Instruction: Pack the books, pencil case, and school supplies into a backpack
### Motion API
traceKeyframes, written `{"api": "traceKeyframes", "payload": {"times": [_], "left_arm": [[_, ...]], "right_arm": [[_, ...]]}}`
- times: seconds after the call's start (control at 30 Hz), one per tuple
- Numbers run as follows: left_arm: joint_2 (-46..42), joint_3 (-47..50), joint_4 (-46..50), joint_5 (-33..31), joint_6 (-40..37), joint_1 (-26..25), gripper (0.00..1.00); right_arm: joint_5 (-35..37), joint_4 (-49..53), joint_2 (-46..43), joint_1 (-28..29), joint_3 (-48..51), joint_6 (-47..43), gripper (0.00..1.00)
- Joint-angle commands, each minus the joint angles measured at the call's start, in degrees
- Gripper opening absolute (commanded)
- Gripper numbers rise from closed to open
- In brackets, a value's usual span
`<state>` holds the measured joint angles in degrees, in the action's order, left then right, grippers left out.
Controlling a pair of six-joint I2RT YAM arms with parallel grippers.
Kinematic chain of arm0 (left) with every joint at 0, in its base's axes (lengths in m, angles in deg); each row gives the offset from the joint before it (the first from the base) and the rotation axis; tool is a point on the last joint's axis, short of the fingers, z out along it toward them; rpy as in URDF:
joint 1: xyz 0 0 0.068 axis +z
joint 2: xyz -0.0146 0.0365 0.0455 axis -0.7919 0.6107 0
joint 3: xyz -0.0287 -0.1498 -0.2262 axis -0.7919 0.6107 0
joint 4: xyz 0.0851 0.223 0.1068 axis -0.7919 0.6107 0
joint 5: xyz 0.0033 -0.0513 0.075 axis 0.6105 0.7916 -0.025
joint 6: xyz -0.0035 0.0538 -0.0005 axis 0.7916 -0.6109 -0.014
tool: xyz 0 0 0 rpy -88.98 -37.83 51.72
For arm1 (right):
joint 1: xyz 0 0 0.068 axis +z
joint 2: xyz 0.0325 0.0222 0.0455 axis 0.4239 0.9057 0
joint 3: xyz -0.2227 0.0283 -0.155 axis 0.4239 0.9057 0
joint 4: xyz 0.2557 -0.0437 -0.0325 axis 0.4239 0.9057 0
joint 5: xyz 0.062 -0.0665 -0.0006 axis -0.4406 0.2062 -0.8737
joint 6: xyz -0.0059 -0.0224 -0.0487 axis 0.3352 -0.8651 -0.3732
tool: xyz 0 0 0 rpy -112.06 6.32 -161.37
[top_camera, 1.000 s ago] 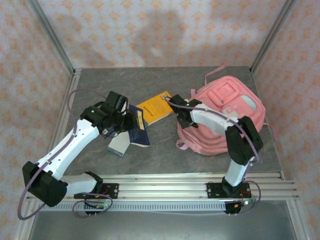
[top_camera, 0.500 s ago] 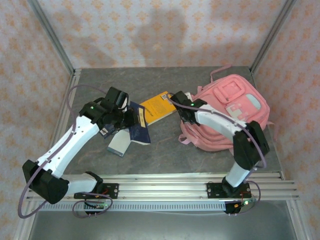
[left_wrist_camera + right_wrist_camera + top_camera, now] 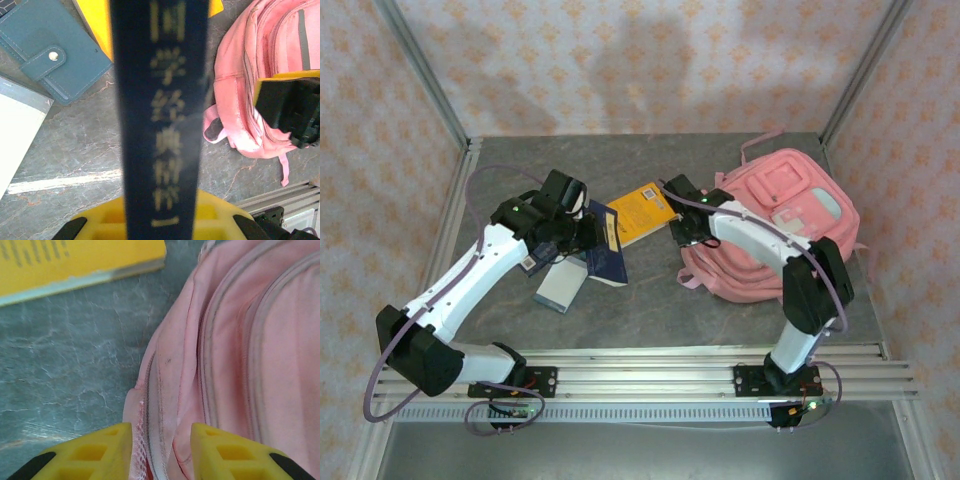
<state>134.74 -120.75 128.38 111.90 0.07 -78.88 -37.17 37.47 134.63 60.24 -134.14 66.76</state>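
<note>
Left gripper [image 3: 584, 234] clamped navy book [image 3: 160, 100], mid-frame, ready for bagging. Right gripper [image 3: 161, 435] straddled backpack [image 3: 260, 340] rim, likely to open it; grip unclear.

Printed lengthwise in pale gold down the spine of the navy book [image 3: 159, 100]: a column of Chinese characters. Legible at the top of the visible column: 国学经典. The first of these is right at the top of the left wrist view. Below them, two characters too blurred to read, then a single short stroke, either 一 or 1. On the cover of the yellow book [image 3: 642, 212], near the worktop's middle: small dark print, too small to read from above. Up close in the right wrist view, only smeared, illegible dark strokes.
</note>
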Motion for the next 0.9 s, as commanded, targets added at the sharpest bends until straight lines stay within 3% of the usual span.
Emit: {"api": "traceKeyframes", "payload": {"times": [0.0,0.3,0.5,0.87], "left_arm": [[-0.77,-0.63,-1.27,0.35,-1.01,-0.2,0.0],[-1.03,-0.19,-0.45,0.41,-2.11,0.5,0.0],[-1.26,-0.2,-0.49,0.42,-2.15,0.77,0.0],[1.8,-2.1,-6.7,3.6,-0.22,-0.96,0.0]], "right_arm": [[1.11,1.6,1.26,-1.35,-0.93,2.45,0.35],[0.58,-0.03,6.64,-2.28,-1.97,2.67,0.26],[1.22,-0.54,5.74,-2.46,-2.16,2.65,0.0],[0.4,6.43,-7.28,-2.79,-6.79,1.9,0.0]]}}
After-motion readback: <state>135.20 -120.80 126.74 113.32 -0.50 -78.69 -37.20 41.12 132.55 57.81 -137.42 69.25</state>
